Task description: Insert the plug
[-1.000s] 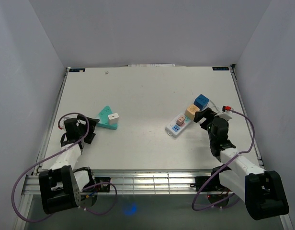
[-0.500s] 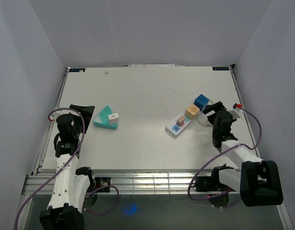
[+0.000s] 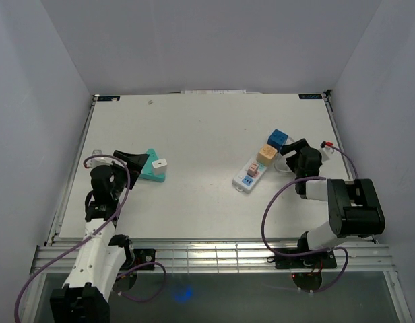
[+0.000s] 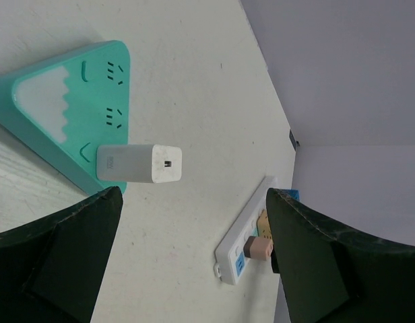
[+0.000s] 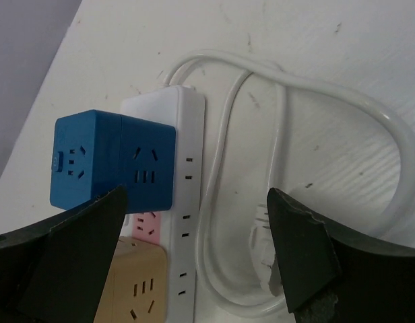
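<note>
The teal triangular socket block point(image 3: 150, 168) lies left of centre on the white table point(image 3: 201, 128). A white charger plug point(image 3: 160, 165) stands on the block's right corner. In the left wrist view the charger sits across the lowest socket with its USB port facing the camera. Whether its pins are fully seated cannot be told.

The left gripper point(image 3: 132, 161) points at the block from the left, just beside it and not touching it. Its two dark fingers point(image 4: 59, 262) are spread wide at the bottom of the wrist view and grasp nothing. Bare table lies between the fingers, and the charger sits just above the left one.

Right of centre a white power strip point(image 3: 251, 173) lies slanted. A blue cube adapter point(image 3: 279, 138) sits at its upper end. Below that come a tan cube adapter point(image 3: 266, 155), a small pink adapter point(image 5: 148, 225) and a flat blue socket panel near the lower end.

The right gripper point(image 3: 288, 151) is just right of the strip's upper end, close to the blue cube. Its jaws are released and wide apart with nothing between the pads. They frame the strip and the cubes in the right wrist view.

The strip's white cable point(image 5: 342, 101) loops over the table to the right of the strip. It ends in a white cable plug point(image 5: 265, 252) lying loose on the table, partly hidden by the right-hand finger.
</note>
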